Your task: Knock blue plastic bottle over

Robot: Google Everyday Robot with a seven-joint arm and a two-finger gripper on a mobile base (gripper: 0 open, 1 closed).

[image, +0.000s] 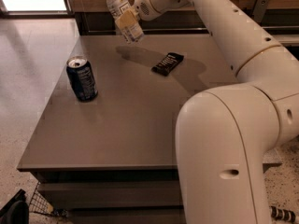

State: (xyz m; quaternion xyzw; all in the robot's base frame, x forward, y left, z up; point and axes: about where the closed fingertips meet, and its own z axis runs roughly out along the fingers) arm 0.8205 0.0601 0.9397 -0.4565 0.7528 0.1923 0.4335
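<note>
The blue plastic bottle (117,3) is a slim clear bottle with a white cap and a white label. It hangs tilted above the far part of the grey table (135,125), cap toward the upper left, with its shadow on the tabletop below. My gripper (127,21) is shut on the bottle's lower half and holds it off the surface. My white arm reaches in from the right.
A dark blue soda can (82,78) stands upright on the left of the table. A dark snack bar (167,63) lies flat near the middle back. A dark ledge and wall run behind the table. The floor lies to the left.
</note>
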